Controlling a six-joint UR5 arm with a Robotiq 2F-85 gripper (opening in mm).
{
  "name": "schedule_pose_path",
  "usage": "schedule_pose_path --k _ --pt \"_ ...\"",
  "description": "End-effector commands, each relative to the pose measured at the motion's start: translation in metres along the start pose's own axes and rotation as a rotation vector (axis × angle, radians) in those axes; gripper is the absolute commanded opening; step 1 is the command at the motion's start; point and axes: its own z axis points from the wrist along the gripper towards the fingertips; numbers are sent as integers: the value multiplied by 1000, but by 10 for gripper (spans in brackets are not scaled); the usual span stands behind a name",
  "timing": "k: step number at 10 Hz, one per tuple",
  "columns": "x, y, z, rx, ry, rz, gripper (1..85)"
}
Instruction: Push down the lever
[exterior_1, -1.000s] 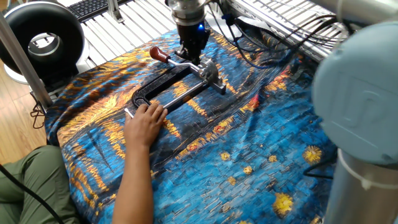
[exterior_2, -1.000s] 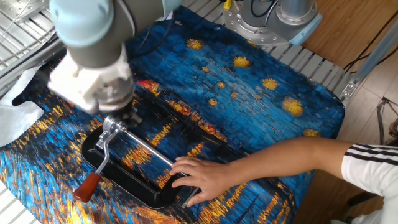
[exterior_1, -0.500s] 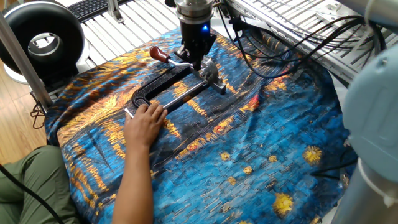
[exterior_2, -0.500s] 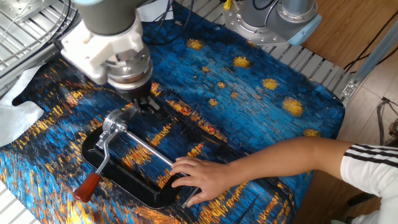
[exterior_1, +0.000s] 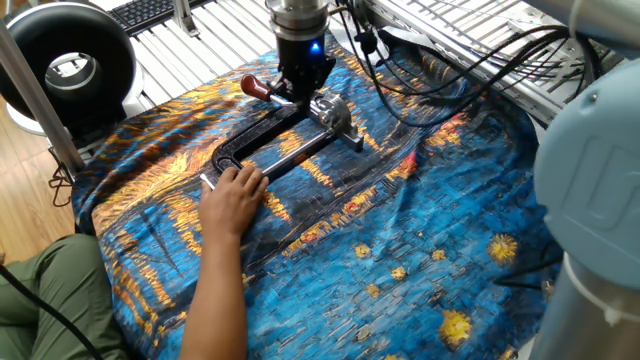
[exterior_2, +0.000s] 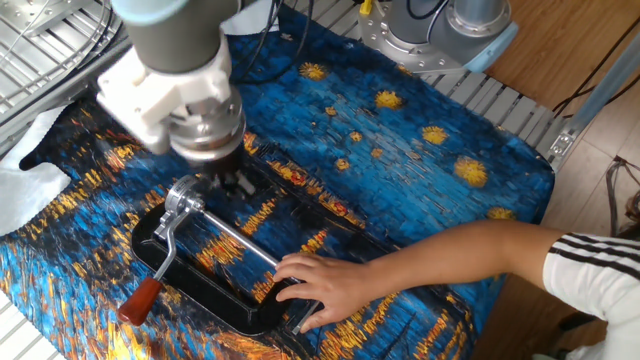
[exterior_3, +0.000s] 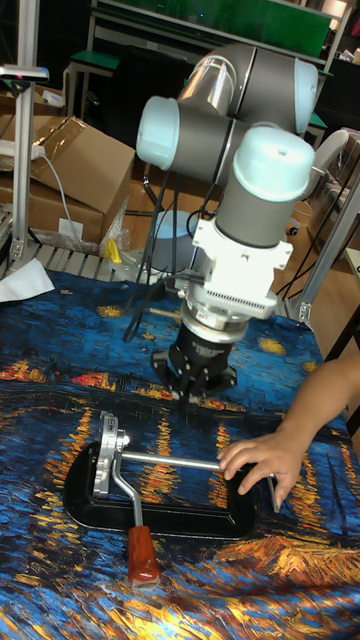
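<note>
Hand: the robot's hand (exterior_3: 200, 385) is hovering just behind the silver clamp head (exterior_3: 107, 450); whether its fingers are apart or together, I cannot tell.
Change: over the last second the hand has been shifting sideways above the clamp head while staying low; the lever has not moved.
Lever: the lever (exterior_3: 132, 510) is lying nearly flat, running from the clamp head out to its red-brown knob (exterior_2: 140, 300).
Clamp frame: the black frame (exterior_1: 250, 145) is resting on the blue-and-gold cloth (exterior_1: 420, 230) covering the desk.
Person: a human hand (exterior_2: 315, 290) is pressing the frame's far end.
Meaning: probably the push is finished, or the hand is still lining up; the views cannot settle which.
</note>
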Motion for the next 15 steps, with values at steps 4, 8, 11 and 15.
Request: schedule_pose_path --k 4,8,11,15 --pt "-12 10 10 -51 -2 21 10" --pt "-44 20 7 -83 -127 -75 10" --pt "-59 34 3 -122 -199 -202 10" --pt "11 2 -51 5 8 -101 10"
